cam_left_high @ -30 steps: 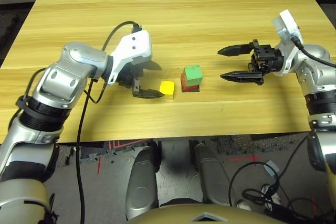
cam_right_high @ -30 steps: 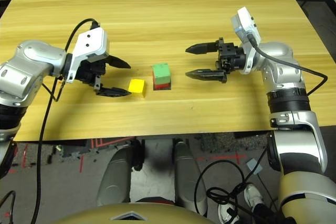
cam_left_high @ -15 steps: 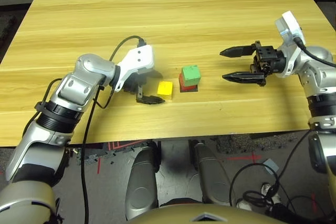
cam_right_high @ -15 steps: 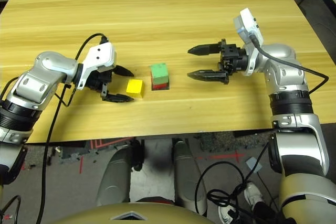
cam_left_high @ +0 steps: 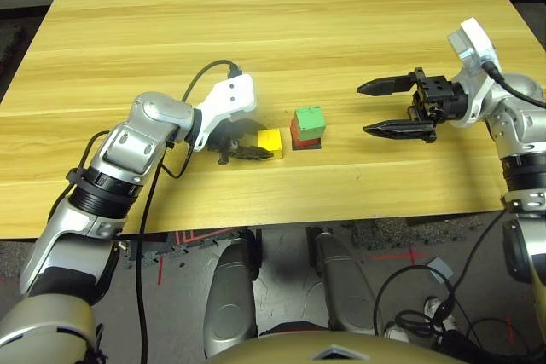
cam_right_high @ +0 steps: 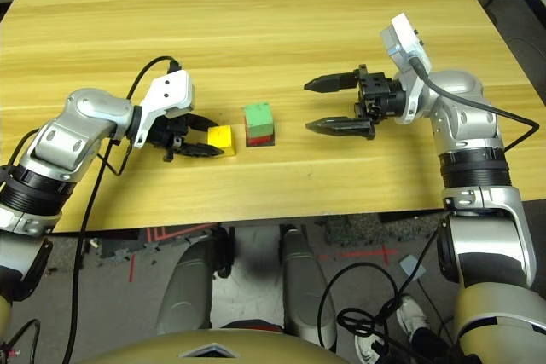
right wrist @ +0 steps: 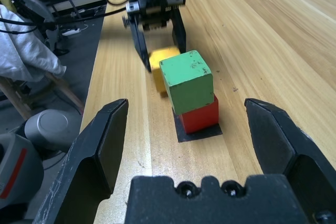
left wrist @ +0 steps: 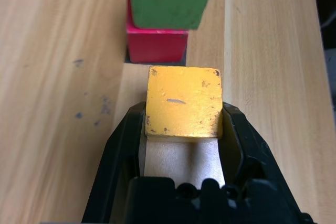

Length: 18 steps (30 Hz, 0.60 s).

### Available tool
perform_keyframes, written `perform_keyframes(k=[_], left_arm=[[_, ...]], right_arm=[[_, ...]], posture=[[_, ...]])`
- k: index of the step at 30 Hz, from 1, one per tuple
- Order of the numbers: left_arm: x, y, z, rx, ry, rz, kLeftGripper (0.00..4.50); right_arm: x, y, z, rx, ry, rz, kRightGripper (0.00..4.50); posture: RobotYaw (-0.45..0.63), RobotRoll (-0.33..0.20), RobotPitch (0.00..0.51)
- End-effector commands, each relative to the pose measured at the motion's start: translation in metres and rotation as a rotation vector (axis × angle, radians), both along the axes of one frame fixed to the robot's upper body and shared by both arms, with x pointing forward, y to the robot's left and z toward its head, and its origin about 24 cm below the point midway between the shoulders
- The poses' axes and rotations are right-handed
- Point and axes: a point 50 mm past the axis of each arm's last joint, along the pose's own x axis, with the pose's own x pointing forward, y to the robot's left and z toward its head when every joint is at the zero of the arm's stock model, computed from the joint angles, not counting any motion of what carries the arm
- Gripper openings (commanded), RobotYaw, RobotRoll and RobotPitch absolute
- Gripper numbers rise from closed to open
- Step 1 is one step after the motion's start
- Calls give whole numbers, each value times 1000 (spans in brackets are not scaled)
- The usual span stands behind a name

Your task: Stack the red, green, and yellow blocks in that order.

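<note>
The green block (cam_left_high: 310,118) sits on the red block (cam_left_high: 300,135) near the middle of the table, a little askew. Just left of that stack, the yellow block (cam_left_high: 270,140) rests on the table. My left gripper (cam_left_high: 266,142) is shut on the yellow block (left wrist: 184,102), one black finger (left wrist: 119,145) pressed against each side. To the right of the stack, my right gripper (cam_left_high: 362,108) hovers open, its fingertips pointing at the blocks with nothing between them.
A flat black square patch (right wrist: 184,132) lies under the red block. The wooden table (cam_left_high: 256,6) stretches far behind the blocks. Its front edge runs close below both arms. A black cable (cam_left_high: 200,74) loops over my left wrist.
My left gripper slid right to the yellow block and closed on it. The right arm has barely moved.
</note>
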Motion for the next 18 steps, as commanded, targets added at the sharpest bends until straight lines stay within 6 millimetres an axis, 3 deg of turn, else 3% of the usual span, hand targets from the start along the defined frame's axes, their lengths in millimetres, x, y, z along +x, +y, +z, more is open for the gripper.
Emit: perform_keyframes(k=[1, 4, 9, 13, 18], left_arm=[[-6, 5, 25, 3, -29, 17, 2020], [-8, 8, 56, 4, -59, 64, 2020], [-7, -3, 83, -13, -99, 91, 2020], [-9, -18, 92, -32, -78, 82, 2020], [-10, -39, 87, -49, -46, 43, 2020]], right_arm=[[-1, -1, -2, -8, -1, 8, 4500], [-1, -2, -4, -7, 2, 2, 4500], [-1, -2, -7, -4, 6, -1, 4500], [-1, -2, -9, -1, 7, -8, 4500], [-2, -2, -12, 11, 9, -22, 4500]], posture=[[98, 10, 255], [108, 29, 251], [109, 42, 249], [107, 51, 246], [88, 57, 249]])
